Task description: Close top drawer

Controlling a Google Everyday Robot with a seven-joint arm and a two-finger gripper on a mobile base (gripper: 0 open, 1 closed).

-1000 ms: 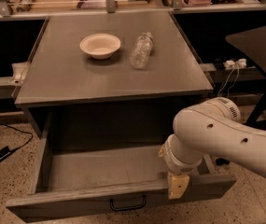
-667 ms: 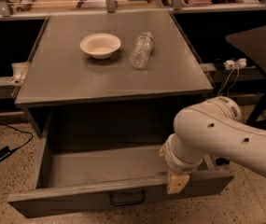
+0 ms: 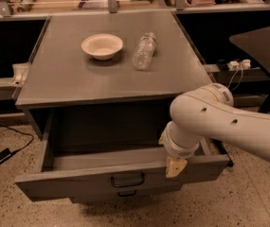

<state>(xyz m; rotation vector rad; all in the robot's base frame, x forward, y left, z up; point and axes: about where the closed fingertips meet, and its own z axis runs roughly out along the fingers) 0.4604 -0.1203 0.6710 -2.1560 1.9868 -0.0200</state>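
The pincer (image 3: 175,167), matt tan below a glossy white plastic arm (image 3: 205,119), is at the front rim of the matt grey top drawer (image 3: 68,186). Left of it is a dark metal handle (image 3: 127,180). Beyond it, the smooth matt counter (image 3: 77,79) bears a papery bowl (image 3: 102,45) and a clear plastic bottle (image 3: 144,51).

Top drawer (image 3: 77,186): wide, deep, grey, plain flat front, small black bar handle (image 3: 127,180) at centre; pulled far out from under tabletop (image 3: 68,79), interior exposed. Gripper (image 3: 175,167) below tabletop's right front, at drawer front rim
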